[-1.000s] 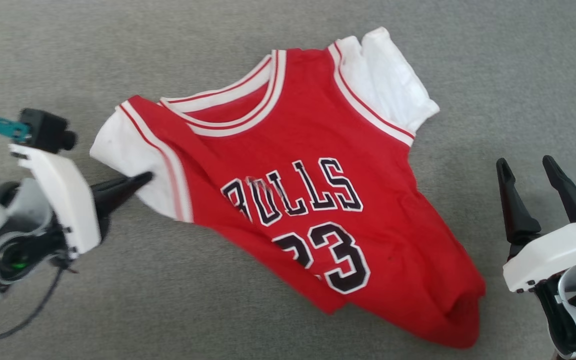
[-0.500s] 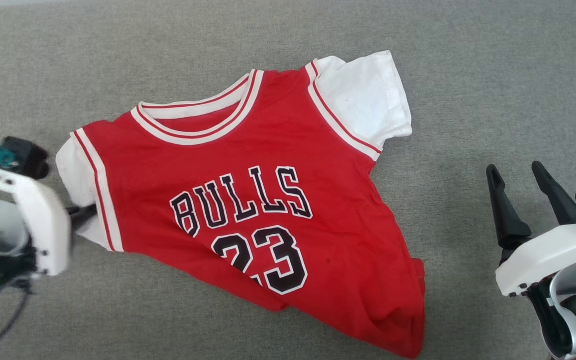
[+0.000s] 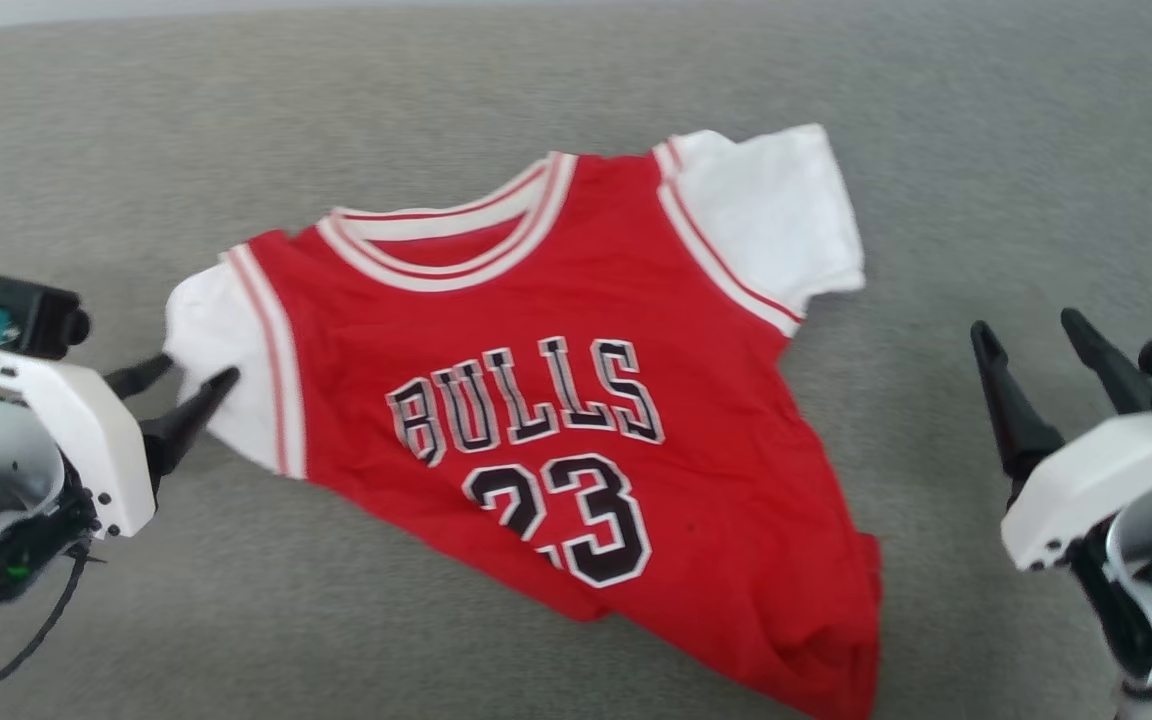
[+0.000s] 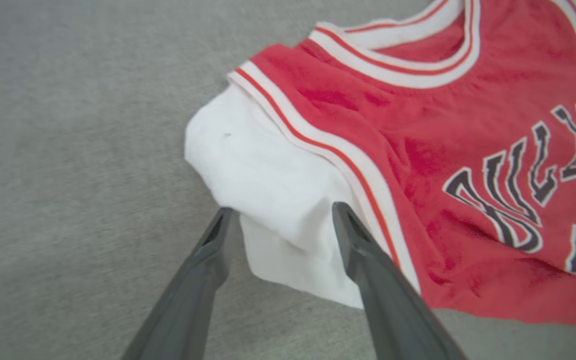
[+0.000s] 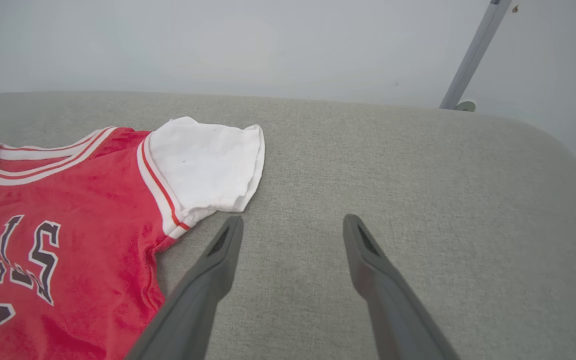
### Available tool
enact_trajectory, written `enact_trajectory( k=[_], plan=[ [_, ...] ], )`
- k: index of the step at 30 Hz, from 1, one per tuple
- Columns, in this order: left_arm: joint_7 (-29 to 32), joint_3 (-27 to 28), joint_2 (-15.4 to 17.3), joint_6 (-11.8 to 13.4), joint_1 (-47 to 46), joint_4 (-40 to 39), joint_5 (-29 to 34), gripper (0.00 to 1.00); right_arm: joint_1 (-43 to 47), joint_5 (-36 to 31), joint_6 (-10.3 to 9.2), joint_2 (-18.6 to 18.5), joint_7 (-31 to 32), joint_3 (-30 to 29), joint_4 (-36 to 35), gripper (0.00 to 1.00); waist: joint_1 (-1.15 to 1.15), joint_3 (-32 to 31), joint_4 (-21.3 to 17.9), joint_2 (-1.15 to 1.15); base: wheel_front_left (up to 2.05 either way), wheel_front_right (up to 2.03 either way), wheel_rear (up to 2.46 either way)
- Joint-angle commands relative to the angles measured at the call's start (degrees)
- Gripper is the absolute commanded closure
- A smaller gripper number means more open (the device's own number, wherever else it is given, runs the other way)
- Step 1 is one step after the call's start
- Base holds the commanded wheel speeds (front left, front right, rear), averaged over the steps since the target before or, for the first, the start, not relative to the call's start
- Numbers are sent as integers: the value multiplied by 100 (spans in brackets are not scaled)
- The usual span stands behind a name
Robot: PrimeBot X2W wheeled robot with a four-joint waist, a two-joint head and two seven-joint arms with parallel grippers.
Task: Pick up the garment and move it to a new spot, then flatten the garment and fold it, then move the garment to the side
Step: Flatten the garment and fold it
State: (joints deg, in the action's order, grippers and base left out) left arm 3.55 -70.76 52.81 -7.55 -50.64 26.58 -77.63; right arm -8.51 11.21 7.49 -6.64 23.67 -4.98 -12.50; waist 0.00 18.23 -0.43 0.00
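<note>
My left fingers stand spread apart, the edge of the white sleeve between their tips. The red shirt lies front up and rumpled in the middle of the grey worktop. My right fingers are open too, apart from the shirt, over bare worktop.

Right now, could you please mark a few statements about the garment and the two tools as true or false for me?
1. The garment lies front up, its lettering showing. True.
2. The left tool is clamped shut on the white sleeve. False: its fingers stand open, with the sleeve's edge between them.
3. The right tool is open and apart from the garment. True.
4. The garment lies fully flat. False: its lower edge is folded under and its lower corner is bunched.
5. The garment rests on a wooden tabletop. False: it rests on a grey fabric surface.
</note>
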Motion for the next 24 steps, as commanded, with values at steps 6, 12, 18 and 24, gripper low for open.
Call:
enact_trajectory(
  k=[6,12,18,24],
  plan=[
    [-1737,453,-503,267,659,350,114,0,-743,313,0,-665,692,172,852,0,0,-235,744,0,0,0,0],
    [-1875,1907,-1240,442,1236,338,669,0,-1256,442,0,-1185,1210,217,1621,0,0,-259,1210,0,0,0,0],
    [-1878,4018,-2230,462,2431,-153,2501,0,-1857,716,-1,-1537,2070,405,2499,0,0,-228,1571,0,0,0,0],
    [-1879,5361,-3113,286,3313,-763,3973,0,-2466,677,-1,-1667,2520,408,3175,0,0,-131,1826,0,0,0,0]
  ],
)
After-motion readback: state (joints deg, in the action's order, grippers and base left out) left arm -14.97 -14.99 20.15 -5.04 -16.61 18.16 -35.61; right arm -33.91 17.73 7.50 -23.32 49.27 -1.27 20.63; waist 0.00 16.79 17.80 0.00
